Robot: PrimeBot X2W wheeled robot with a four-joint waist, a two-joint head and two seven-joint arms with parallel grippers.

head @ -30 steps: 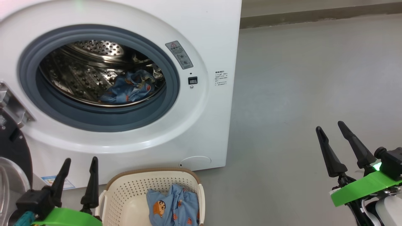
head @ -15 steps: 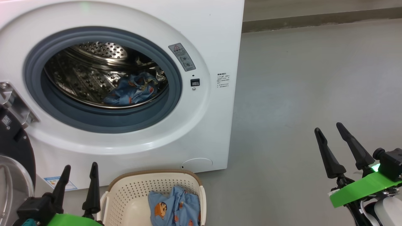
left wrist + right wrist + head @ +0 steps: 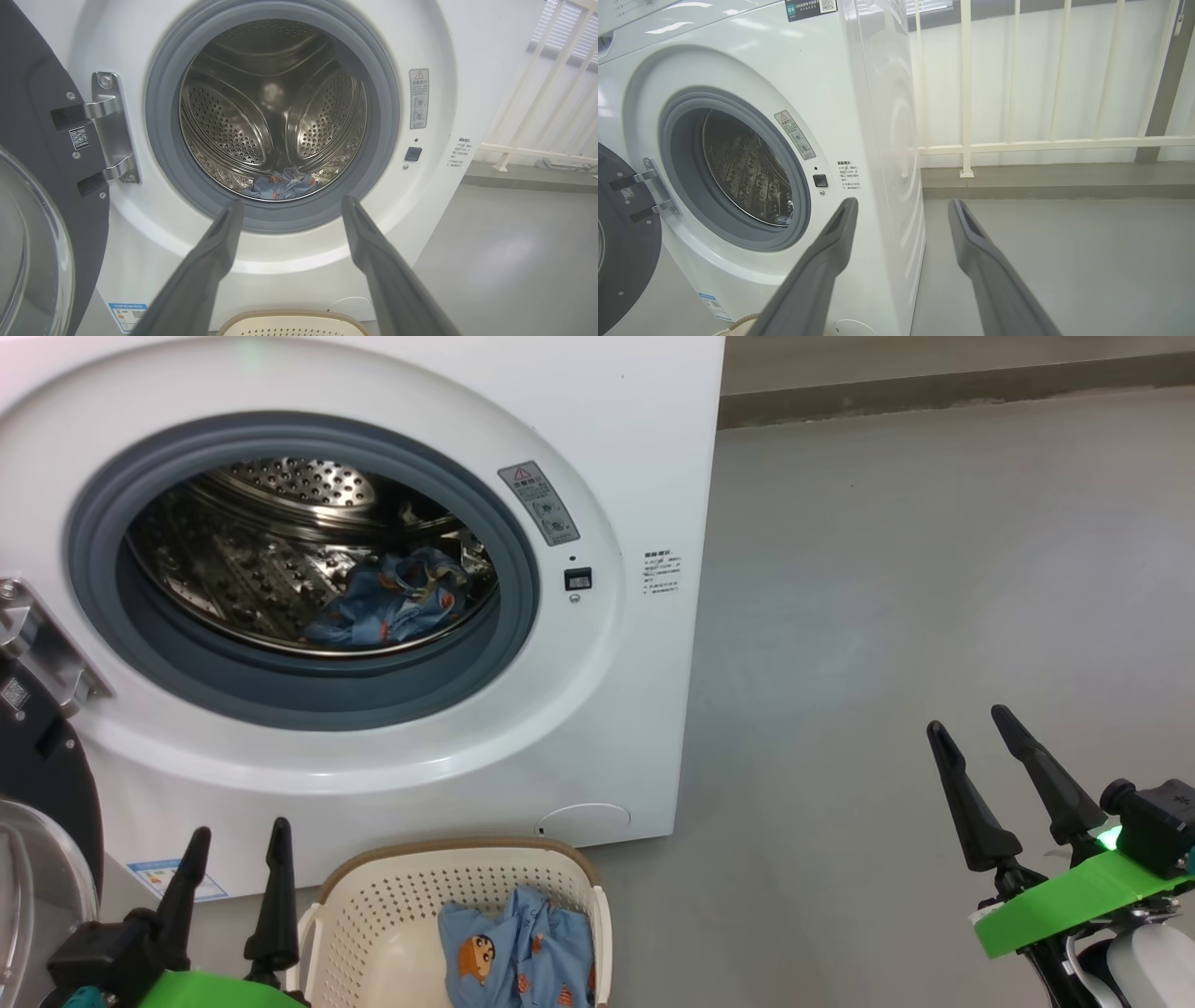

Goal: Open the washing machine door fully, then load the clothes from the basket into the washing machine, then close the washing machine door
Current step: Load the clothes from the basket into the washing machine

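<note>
1. Your left gripper (image 3: 239,827) stands with its jaws spread wide and nothing between them. Your right gripper (image 3: 966,719) is just as wide and empty, over bare floor (image 3: 934,569).
2. The head view gives you the basket (image 3: 373,915) just right of the left jaws, with blue printed clothes (image 3: 518,957) heaped against its right wall.
3. The left wrist view puts the drum (image 3: 271,107) of the washing machine (image 3: 467,70) straight beyond the jaws, with a blue bundle (image 3: 280,184) lying at its bottom just above the fingertips. The washing machine door (image 3: 37,140) hangs swung open left of the jaws on a metal hinge (image 3: 110,126).
4. The right wrist view adds the machine's side panel and a white railing (image 3: 966,93) beyond the jaws.
5. Against a second ago, your head camera has shifted slightly. The clothes in drum and basket lie as they did, both jaws are equally wide, and the left gripper sits a little lower in the picture.
</note>
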